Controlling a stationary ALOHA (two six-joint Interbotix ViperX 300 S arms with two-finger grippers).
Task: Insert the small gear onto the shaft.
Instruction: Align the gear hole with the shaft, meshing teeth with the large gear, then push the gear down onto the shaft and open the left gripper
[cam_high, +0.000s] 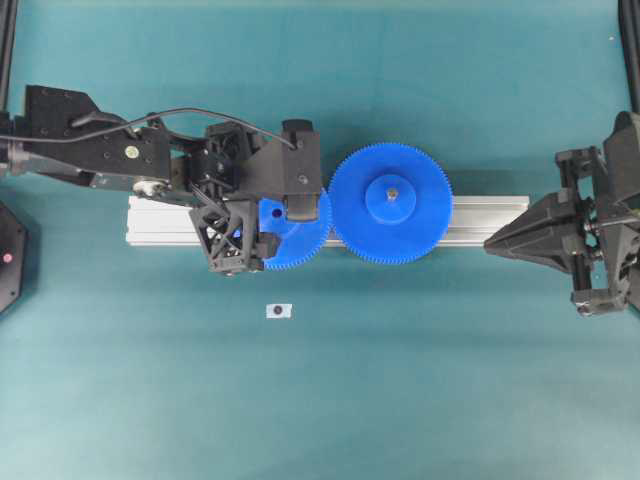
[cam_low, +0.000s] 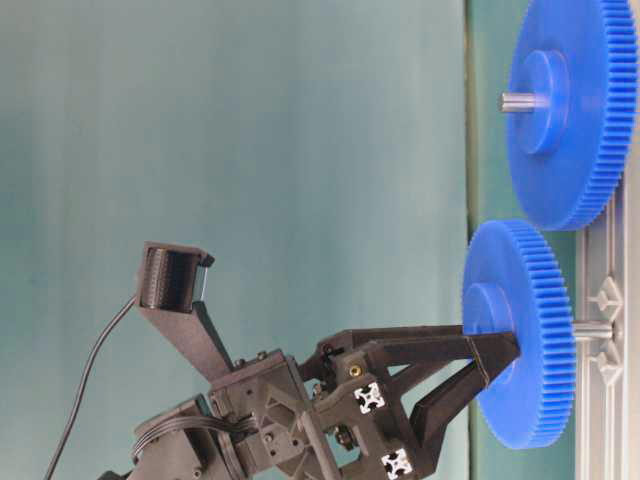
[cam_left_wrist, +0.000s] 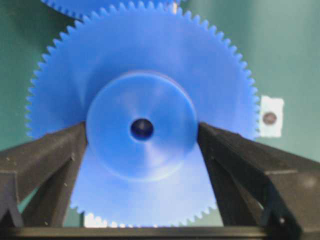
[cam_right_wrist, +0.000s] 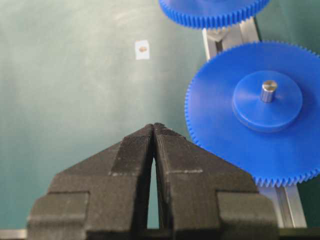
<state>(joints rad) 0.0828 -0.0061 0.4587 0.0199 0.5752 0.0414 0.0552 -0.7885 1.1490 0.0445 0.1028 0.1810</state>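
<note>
Table-level view: left gripper (cam_low: 500, 365), fingers spread wide astride the hub, holds the small gear (cam_low: 520, 335) partway down the shaft (cam_low: 592, 329); any tilt could jam it. Right gripper (cam_right_wrist: 153, 131) pinched together.

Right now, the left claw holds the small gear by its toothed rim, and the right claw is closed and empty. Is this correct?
Not quite. The left claw holds the small gear by its raised round hub, not by the toothed rim; the left wrist view shows the fingers on both sides of the hub. The rest is correct: the right claw is closed and empty.
</note>
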